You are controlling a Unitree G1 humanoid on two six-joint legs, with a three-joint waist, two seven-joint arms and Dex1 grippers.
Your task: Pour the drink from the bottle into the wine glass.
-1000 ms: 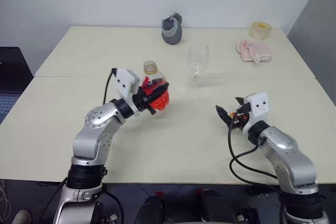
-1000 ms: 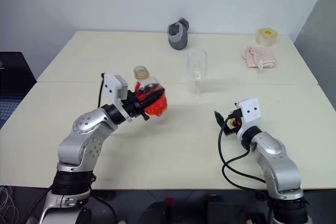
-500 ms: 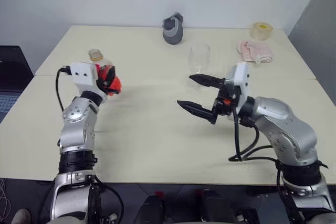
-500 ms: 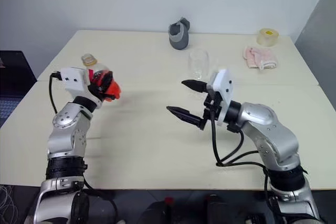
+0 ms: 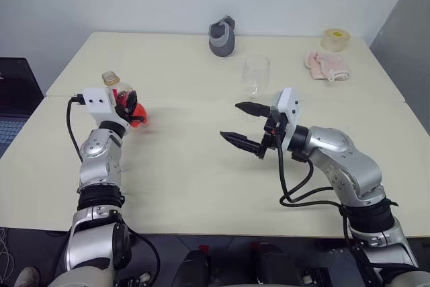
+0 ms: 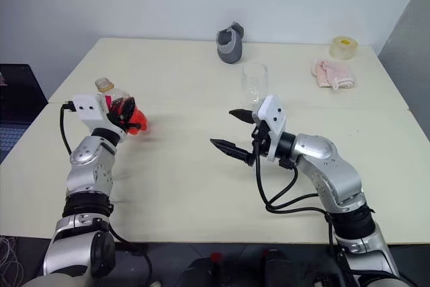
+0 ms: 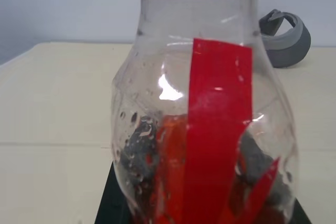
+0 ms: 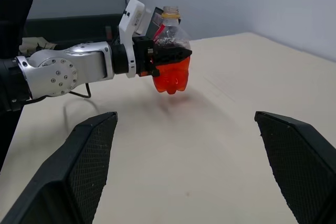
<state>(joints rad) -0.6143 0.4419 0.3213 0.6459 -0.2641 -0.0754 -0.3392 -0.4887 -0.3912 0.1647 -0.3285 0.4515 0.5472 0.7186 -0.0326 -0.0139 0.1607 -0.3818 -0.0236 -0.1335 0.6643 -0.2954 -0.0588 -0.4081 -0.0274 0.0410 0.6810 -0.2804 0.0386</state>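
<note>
My left gripper (image 5: 130,107) is shut on the bottle (image 5: 123,99), a small clear round-bellied one with a yellowish top. It holds the bottle roughly upright, just above the table's left side. The red drink (image 8: 170,78) fills the bottle's base, and a red label strip (image 7: 220,129) runs down its side. The wine glass (image 5: 255,76) stands empty at mid-table, farther back. My right gripper (image 5: 231,121) hovers in front of the glass, open wide with nothing between its fingers and pointing left toward the bottle (image 8: 169,51).
A grey cup-like object (image 5: 220,37) stands at the back centre. At the back right are a pink cloth (image 5: 326,65) and a tape roll (image 5: 334,38). A dark laptop (image 5: 12,99) lies off the table's left edge. A seam (image 5: 188,98) crosses the tabletop.
My left gripper carried the bottle from beside the glass out to the left and brought it more upright. My right gripper rose from the front right to mid-table, still open.
</note>
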